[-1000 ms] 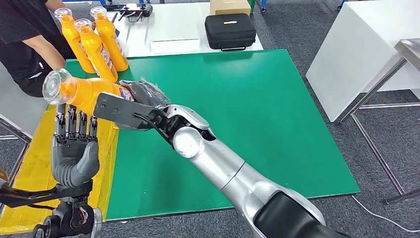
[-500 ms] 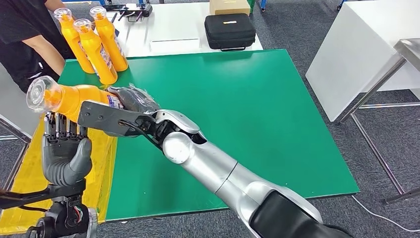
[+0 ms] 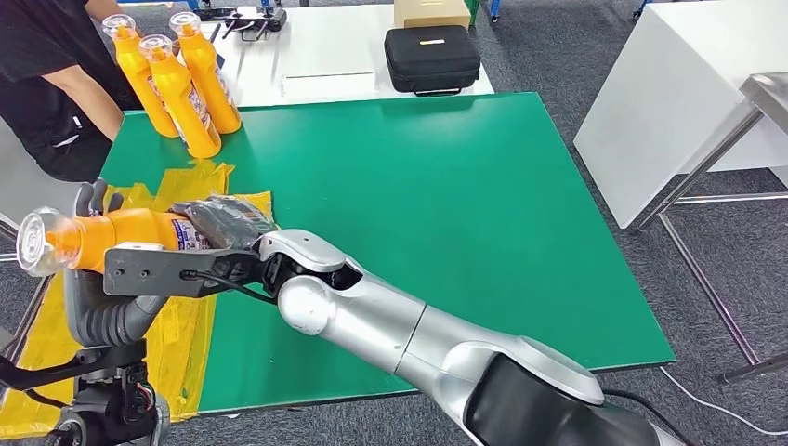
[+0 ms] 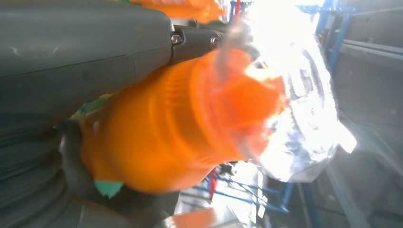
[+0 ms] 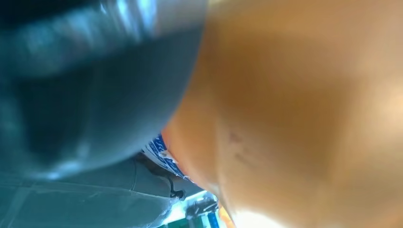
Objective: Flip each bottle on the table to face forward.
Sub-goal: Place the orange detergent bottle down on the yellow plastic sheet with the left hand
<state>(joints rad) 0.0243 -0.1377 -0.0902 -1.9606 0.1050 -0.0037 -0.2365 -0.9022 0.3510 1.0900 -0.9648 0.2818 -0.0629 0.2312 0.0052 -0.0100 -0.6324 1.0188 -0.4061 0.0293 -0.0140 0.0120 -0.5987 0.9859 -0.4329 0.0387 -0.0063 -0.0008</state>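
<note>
Bottle (image 3: 111,234) of orange liquid lies on its side in the head view, off the near-left corner of the green table (image 3: 446,204), clear cap pointing away to the robot's left. The right hand (image 3: 228,223), dark-fingered, wraps around the bottle's base end by the blue-and-white label. The left hand (image 3: 98,297) comes up beneath the neck end, grey palm under the bottle and fingertips (image 3: 93,197) showing above it, its fingers open behind the bottle. Beyond both hands, at the table's far-left corner, three more orange bottles (image 3: 177,79) stand upright, with a person's arm (image 3: 79,88) just beside them. Yellow sheet (image 3: 186,325) lies under the hands.

In the left wrist view the thick grey thumb (image 4: 81,42) presses along the orange neck (image 4: 180,118), the clear cap (image 4: 304,104) jutting past the hand.

In the right wrist view, blurred, orange bottle wall (image 5: 304,104) sits against the dark hand (image 5: 95,90), a strip of label (image 5: 164,154) between them.
</note>
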